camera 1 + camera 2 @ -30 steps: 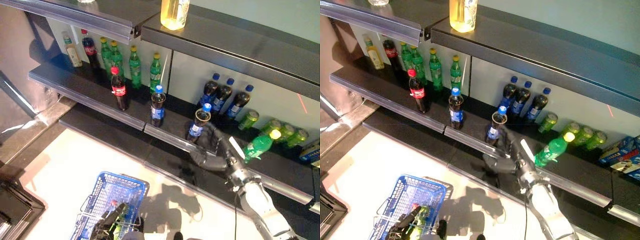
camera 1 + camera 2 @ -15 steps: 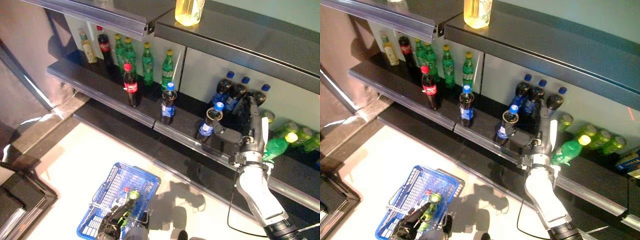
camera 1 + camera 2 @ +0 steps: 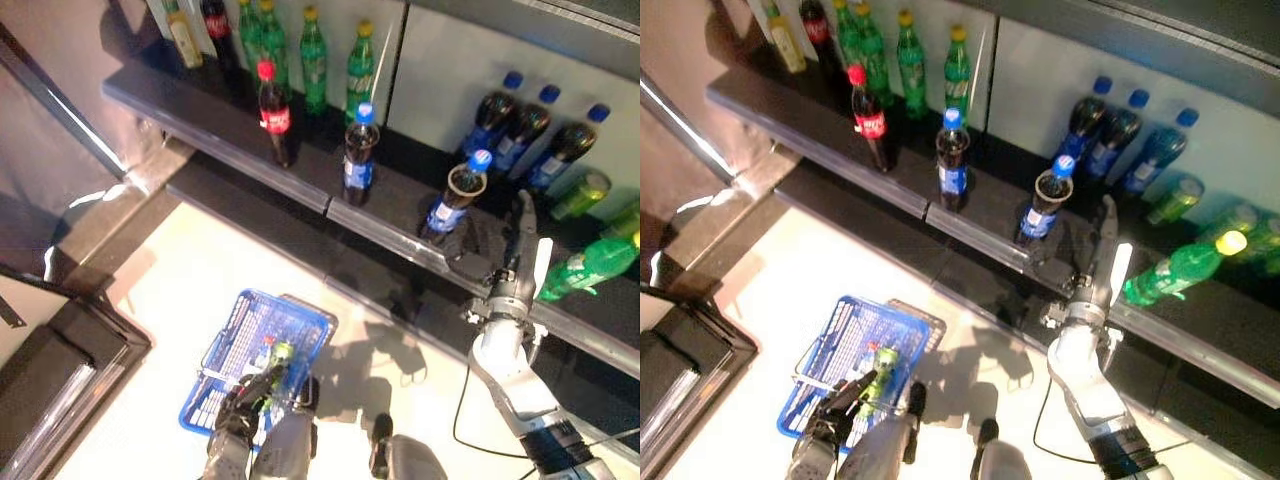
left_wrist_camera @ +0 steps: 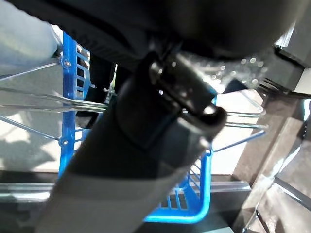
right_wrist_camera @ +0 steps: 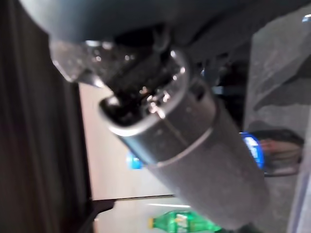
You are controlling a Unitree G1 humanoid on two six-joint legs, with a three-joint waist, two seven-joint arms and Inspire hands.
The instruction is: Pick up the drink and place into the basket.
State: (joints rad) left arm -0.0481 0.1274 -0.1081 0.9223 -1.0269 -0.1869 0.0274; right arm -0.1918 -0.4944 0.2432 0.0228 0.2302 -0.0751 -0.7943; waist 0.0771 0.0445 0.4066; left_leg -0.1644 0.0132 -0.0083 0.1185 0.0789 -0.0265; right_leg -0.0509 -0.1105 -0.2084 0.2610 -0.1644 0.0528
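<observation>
I see my right arm (image 3: 505,365) as smooth silver-grey shell, ringed by a dark band well back from the wrist. Its robot hand (image 3: 520,255) is dark with a white cover on its back; the left robot hand (image 3: 835,405) is dark too.

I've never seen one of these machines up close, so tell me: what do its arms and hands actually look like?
The right arm is a smooth silver-grey shell that narrows to a dark banded section well back from the wrist. It ends in a metal wrist ring and a slim dark right hand with a white cover along one side. The left arm is the same silver-grey, ending in a dark left hand down by the basket.
</observation>
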